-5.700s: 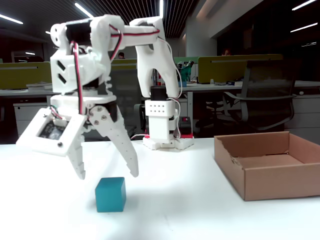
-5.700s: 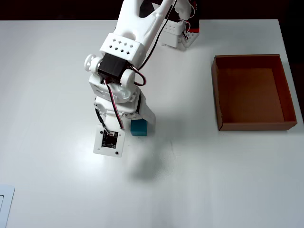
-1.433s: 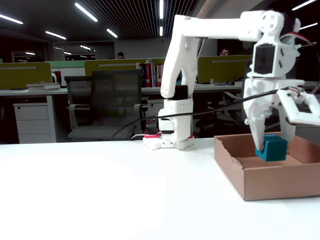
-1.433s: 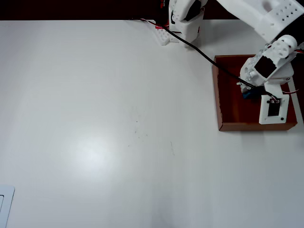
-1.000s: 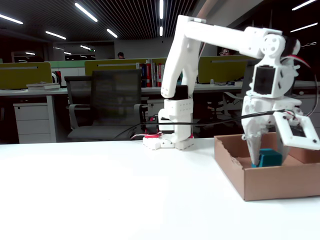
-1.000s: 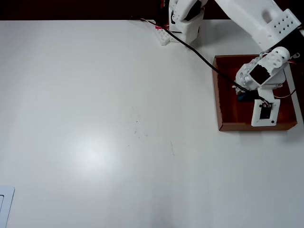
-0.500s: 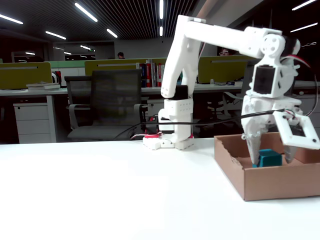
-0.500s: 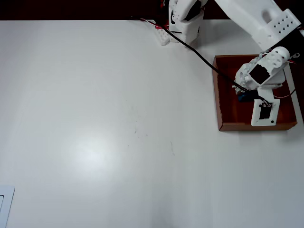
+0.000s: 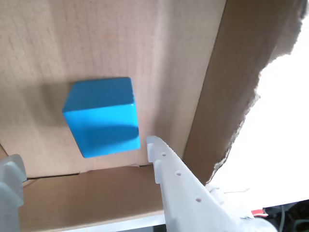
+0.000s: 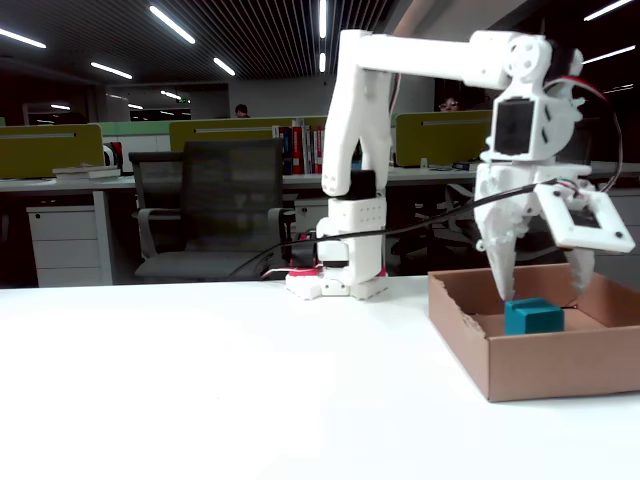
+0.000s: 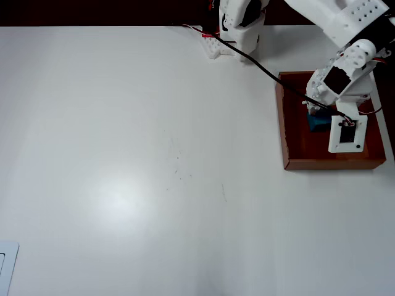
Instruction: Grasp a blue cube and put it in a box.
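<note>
Wrist view: the small matte teal-blue cube (image 9: 102, 116) is seen lying flat on the floor of the shallow brown cardboard box (image 9: 203, 72), near a wall with a ragged torn edge; the white plastic fingers (image 9: 164, 164) are spread wide and touch nothing.
Fixed view: the gripper (image 10: 538, 285) is held above the cube (image 10: 532, 316), clear of it, inside the outline of the box (image 10: 545, 362) on the white surface (image 10: 220, 400).
Overhead view: the cube (image 11: 316, 122) is partly hidden under the wrist; the box (image 11: 282, 123) is set close to the arm's base (image 11: 237, 28).
Step in hand: release is judged done; a straight upward retreat is advised, fingers kept apart so the cube and box walls are not clipped.
</note>
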